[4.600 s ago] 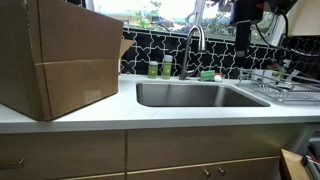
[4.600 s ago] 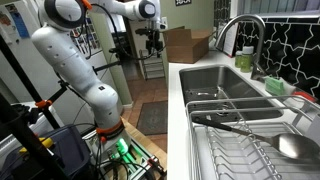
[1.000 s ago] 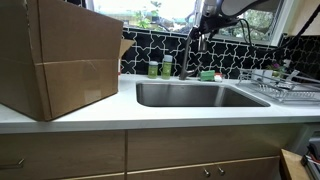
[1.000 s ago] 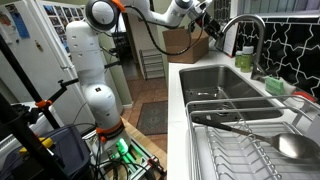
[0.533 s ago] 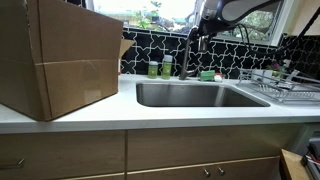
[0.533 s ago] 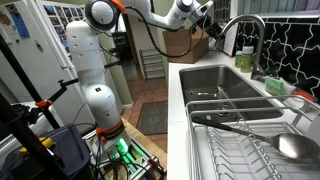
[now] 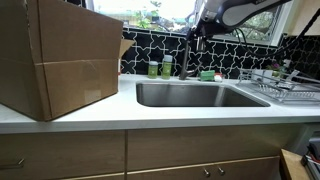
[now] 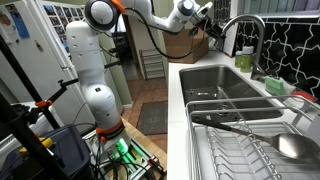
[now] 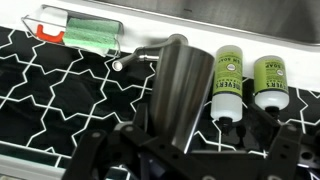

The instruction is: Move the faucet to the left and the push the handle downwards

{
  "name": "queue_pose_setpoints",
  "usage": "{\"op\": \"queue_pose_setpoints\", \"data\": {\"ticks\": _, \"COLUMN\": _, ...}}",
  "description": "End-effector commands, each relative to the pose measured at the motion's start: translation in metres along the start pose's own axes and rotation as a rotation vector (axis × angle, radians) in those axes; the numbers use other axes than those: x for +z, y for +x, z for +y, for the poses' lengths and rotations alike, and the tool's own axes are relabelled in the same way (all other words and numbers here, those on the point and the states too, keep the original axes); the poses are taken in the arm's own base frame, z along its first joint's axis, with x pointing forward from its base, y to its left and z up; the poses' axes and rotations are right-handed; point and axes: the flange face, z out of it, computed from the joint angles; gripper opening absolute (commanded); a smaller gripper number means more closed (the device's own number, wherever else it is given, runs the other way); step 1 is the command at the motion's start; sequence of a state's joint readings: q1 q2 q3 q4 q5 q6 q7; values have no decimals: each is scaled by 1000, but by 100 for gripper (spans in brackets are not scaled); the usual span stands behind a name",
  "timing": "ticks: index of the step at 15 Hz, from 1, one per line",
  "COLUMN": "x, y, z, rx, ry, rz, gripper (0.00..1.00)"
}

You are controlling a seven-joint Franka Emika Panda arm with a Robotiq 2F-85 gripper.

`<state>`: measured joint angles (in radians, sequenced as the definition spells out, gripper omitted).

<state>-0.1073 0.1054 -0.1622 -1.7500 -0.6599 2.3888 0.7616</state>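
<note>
Tiled backsplash (image 9: 60,95), end effector (image 9: 188,150) spread wide, astride faucet (image 9: 180,85)

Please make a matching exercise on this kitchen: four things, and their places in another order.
1 tall silver gooseneck faucet
2 large brown cardboard box
3 two small green bottles
4 metal wire dish rack

A counter, picture-right of the steel sink
B arching over the sink
C counter, picture-left of the sink
D beside the faucet's base

Pairs: 1-B; 2-C; 3-D; 4-A

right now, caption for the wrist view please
Open tool poised at the silver faucet, two green bottles beside it on black tile.
</note>
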Motion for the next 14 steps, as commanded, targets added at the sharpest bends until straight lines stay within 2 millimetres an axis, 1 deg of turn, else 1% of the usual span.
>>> {"op": "queue_pose_setpoints", "data": {"ticks": 1, "x": -2, "y": -6, "z": -5, "rx": -36, "ry": 76, "rz": 28, "gripper": 100}}
{"op": "queue_pose_setpoints", "data": {"ticks": 7, "x": -3, "y": -1, "z": -27, "rx": -121, "ry": 159, "rz": 55, "gripper": 100}}
{"op": "queue_pose_setpoints", "data": {"ticks": 14, "x": -2, "y": 10, "z": -45, "rx": -220, "ry": 230, "rz": 91, "gripper": 100}}
